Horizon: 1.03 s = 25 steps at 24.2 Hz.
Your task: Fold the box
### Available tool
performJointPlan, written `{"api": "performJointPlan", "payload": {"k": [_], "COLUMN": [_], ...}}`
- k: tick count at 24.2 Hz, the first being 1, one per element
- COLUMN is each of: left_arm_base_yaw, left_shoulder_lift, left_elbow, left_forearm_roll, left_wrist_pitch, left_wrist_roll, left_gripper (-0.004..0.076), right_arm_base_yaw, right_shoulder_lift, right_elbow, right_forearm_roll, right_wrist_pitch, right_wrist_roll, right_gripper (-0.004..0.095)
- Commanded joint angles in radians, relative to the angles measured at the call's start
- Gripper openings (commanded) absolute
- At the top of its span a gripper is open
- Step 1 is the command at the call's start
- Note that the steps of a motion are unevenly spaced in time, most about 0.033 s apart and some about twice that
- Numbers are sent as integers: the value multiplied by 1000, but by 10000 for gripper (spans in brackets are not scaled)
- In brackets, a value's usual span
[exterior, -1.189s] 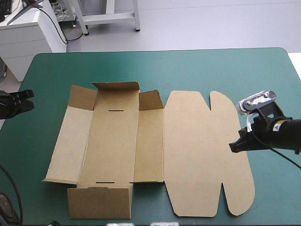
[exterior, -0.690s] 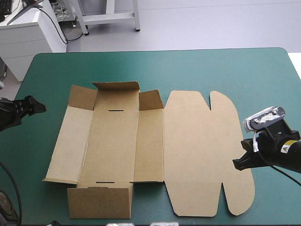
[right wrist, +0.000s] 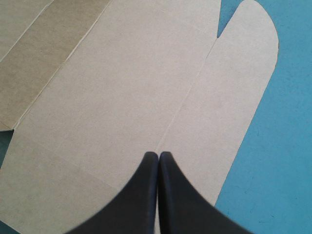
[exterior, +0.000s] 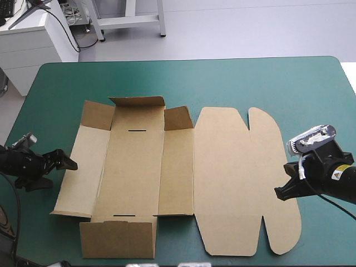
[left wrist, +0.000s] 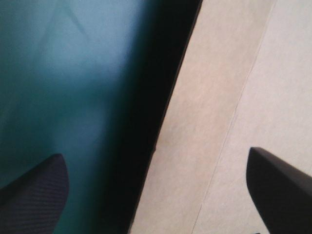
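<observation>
As our open left fingers (left wrist: 34,190) straddle an edge of the flat brown cardboard box (exterior: 133,167), right fingers (right wrist: 141,195) closed, a glancing pinch could shove it.

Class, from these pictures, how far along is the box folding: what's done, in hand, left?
Done: little; the box lies nearly flat, only its end flaps raised. In hand: the left gripper, open, straddles the box's left edge; the right gripper, shut, points over the lid. Left: raising and tucking the walls.

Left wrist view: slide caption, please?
Open left gripper over an edge of the brown box, teal-green cover alongside.
</observation>
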Motion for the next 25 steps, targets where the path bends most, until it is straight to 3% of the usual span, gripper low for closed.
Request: {"api": "performJointPlan", "payload": {"k": [1, 9, 22, 24, 25], "left_arm_base_yaw": [2, -14, -209, -209, -209], "left_shoulder_lift": [-22, -19, 25, 25, 25], "left_elbow": [24, 79, 79, 79, 79], "left_forearm_roll": [-49, -87, -56, -52, -52], "left_wrist_pitch": [95, 97, 97, 97, 97], "left_wrist_roll": [20, 88, 167, 167, 169], "left_gripper": [727, 727, 725, 693, 639], "right_arm_base_yaw": [-7, -7, -7, -7, -7], "right_shoulder_lift": [-6, -6, -11, -11, -11], "right_elbow": [-20, -20, -20, -20, -20], "right_forearm_roll": [19, 19, 19, 19, 19], "right_wrist_pitch": [-51, -32, -32, -32, -32], "right_wrist_roll": [-13, -13, -13, -13, -13], "right_gripper": [-19, -19, -19, -19, -19]}}
